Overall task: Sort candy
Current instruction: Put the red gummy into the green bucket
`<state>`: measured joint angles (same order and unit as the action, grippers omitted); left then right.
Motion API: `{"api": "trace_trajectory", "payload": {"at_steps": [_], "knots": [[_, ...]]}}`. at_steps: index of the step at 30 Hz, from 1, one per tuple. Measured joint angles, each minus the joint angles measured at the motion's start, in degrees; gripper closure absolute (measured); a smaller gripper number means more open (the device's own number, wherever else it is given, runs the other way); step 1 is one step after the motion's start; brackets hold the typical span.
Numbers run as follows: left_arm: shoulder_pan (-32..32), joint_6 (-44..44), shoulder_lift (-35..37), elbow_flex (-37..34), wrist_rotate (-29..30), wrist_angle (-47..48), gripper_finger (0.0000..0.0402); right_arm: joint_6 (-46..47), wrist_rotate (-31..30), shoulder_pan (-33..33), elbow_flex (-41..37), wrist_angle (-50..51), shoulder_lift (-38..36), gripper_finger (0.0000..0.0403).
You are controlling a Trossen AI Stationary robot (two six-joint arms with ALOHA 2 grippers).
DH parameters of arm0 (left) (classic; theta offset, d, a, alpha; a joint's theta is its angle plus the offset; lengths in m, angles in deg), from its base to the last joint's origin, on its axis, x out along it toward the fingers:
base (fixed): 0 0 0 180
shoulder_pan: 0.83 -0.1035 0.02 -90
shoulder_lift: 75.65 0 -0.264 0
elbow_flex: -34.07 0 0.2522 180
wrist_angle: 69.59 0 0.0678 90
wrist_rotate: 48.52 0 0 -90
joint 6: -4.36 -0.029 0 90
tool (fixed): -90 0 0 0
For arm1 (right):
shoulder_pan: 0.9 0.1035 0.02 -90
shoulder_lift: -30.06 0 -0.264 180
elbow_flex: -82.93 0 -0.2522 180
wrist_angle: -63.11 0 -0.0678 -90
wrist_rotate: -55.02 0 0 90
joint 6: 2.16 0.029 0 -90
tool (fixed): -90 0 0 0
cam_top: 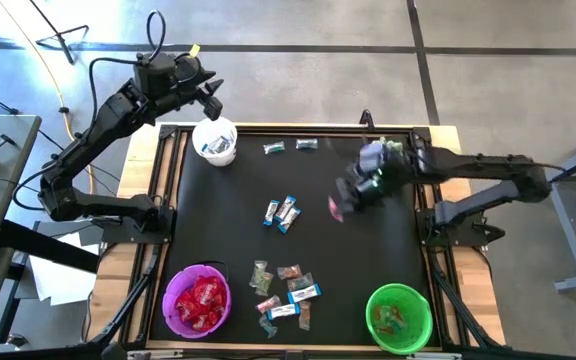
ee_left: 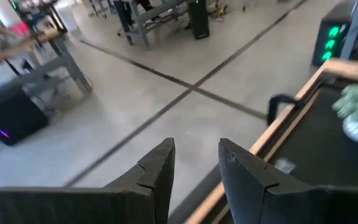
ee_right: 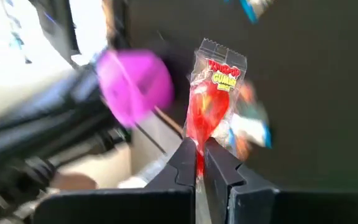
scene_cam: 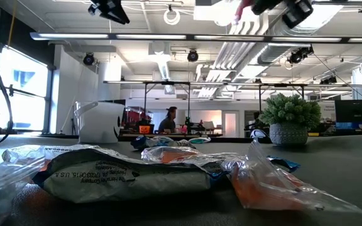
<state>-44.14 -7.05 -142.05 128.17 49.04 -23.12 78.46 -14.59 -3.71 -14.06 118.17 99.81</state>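
Candy mid-sort, one red packet (ee_right: 211,99) pinched in the right end effector (ee_right: 199,160) above the dark surface (cam_top: 368,240).

The right end effector's fingers were closed narrowly on the packet's lower edge, and the packet stood up from between them; in the high view this end effector (cam_top: 351,197) hung over the surface's right half, with three blue-and-white bars (cam_top: 282,212) off to its left and a loose cluster of mixed sweets (cam_top: 286,291) nearer the front edge. A purple bowl (cam_top: 197,300) holding red packets sat at the front left, a green bowl (cam_top: 399,317) at the front right, and a white cup (cam_top: 215,141) near the back left. The left end effector (ee_left: 196,163) was raised beyond the surface's back-left corner, its fingers parted by a narrow gap and holding nothing.
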Motion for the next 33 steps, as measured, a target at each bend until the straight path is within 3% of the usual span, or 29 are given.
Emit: {"api": "trace_trajectory", "payload": {"at_steps": [9,12,16,20,27,33], "knots": [[6.87,21.34,2.7,0.02,-2.65,0.11,0.0288,19.23,-0.26,24.53,0.0,12.06,-4.91,0.0402],[9.85,25.63,3.06,0.02,-6.08,-0.02,0.0288,25.45,-0.41,32.89,0.0,18.21,-5.02,0.0402],[14.23,29.42,2.71,0.02,-6.1,-0.16,0.0288,30.38,-0.25,41.0,0.0,27.71,-4.15,0.0402],[17.48,33.1,2.62,0.02,-4.15,-1.05,0.0288,31.48,-0.28,45.63,0.0,26.65,-3.19,0.0402],[22.01,35.31,2.66,0.02,-3.99,-3.63,0.0288,31.49,-0.31,50.15,0.0,13.48,-0.83,0.0402],[24.58,35.28,2.66,0.02,-2.72,-3.62,0.0288,30.96,-0.31,51.71,0.0,13.24,3.51,0.0401]]}}
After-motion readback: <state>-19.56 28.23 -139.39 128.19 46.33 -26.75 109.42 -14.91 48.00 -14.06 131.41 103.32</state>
